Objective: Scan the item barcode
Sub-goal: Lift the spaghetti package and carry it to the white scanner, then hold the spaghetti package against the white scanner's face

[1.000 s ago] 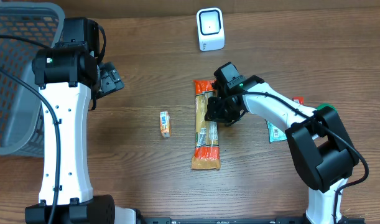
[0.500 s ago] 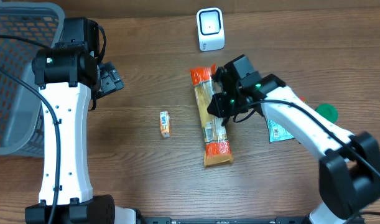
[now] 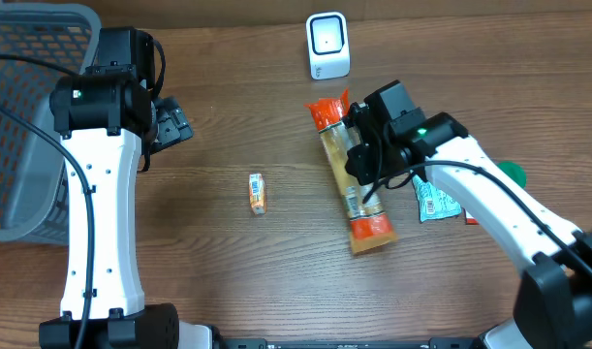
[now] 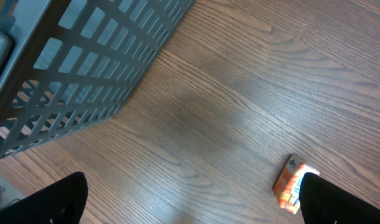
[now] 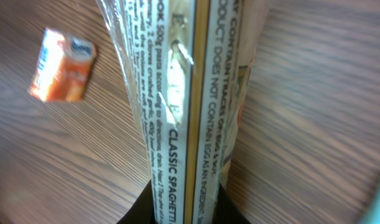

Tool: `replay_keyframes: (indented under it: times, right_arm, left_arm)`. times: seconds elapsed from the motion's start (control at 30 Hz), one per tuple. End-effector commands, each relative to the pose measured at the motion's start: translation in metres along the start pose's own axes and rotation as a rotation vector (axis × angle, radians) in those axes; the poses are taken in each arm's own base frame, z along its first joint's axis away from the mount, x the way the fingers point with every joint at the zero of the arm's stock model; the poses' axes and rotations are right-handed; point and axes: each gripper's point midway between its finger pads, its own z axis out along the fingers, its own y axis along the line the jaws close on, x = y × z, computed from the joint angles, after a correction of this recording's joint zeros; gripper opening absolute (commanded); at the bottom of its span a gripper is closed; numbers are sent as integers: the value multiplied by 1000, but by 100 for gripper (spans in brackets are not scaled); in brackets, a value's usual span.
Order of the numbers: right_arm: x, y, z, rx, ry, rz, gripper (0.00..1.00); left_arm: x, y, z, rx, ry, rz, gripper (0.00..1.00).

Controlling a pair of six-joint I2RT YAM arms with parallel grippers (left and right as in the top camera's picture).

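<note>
A long clear spaghetti packet with orange ends hangs tilted above the table, its top end pointing toward the white scanner at the back. My right gripper is shut on the packet's middle. In the right wrist view the packet fills the centre, its printed seam facing the camera, with the right gripper pinching its sides. I cannot make out a barcode in that view. My left gripper stands open beside the basket; in its own view the left gripper holds nothing.
A grey mesh basket stands at the far left, its wall close to the left gripper. A small orange box lies on the wood, seen also as the orange box. A teal packet and a green item lie right.
My right gripper has lifted the spaghetti packet off the table and carried it right and toward the scanner, swinging its lower end outward. The left arm has not moved.
</note>
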Motion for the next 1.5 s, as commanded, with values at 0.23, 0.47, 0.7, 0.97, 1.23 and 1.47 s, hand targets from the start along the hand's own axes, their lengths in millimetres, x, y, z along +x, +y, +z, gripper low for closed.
replay_keyframes:
  times: [0.23,0.47,0.7,0.97,1.23,1.47]
  right_arm:
    - [-63,-16,-97,311,-178,-442,4]
    - [-102,-28,-140,582,-251,-562,3]
    - [-154,-21,-177,658,-326,-631,3]
    - [-186,-32,-123,712,-265,-671,3]
    - [-236,-42,-57,907,-276,-825,3]
    - [-284,-34,-30,1095,-405,-930,3]
  left_arm:
    - [-2,2,1,-13,-3,17,100]
    - [-2,2,1,-13,-3,17,100]
    - [-2,2,1,-13,-3,17,100]
    - [-2,2,1,-13,-3,17,99]
    - [-2,2,1,-13,-3,17,100]
    - [-2,2,1,-13,-3,17,99]
